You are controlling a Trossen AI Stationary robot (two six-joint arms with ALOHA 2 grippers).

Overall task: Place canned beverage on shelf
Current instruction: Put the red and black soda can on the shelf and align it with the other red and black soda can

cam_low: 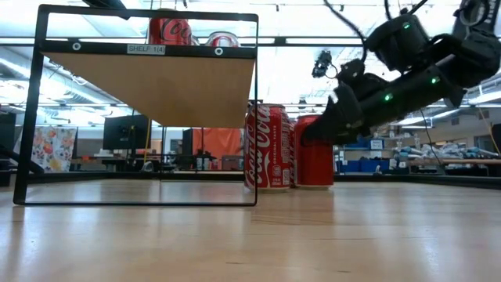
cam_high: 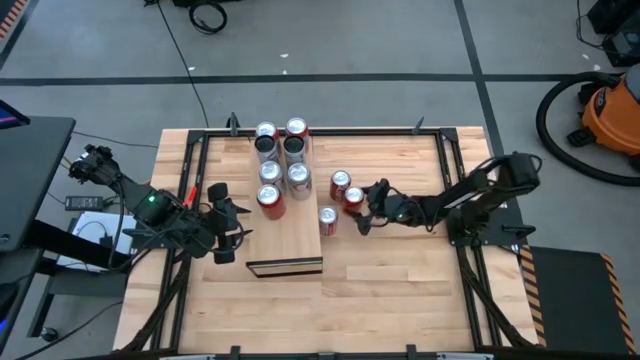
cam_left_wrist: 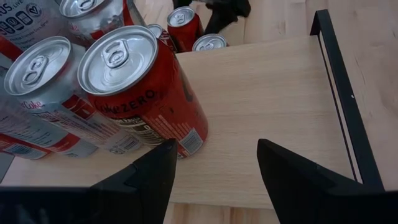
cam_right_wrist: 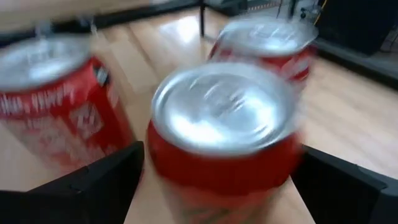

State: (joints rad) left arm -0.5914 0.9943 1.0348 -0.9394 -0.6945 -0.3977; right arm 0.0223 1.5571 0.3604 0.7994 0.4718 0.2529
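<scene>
While the right hand stands wide open with a red can between its fingers but not yet clamped, two more red cans wait on the counter just beside the shelf. Seven cans stand toward the shelf's far end. At its near-left edge the left hand hovers partly open, holding nothing.

grey floor with dark seams, orange vacuum, black cable, ceiling strip lights.
</scene>
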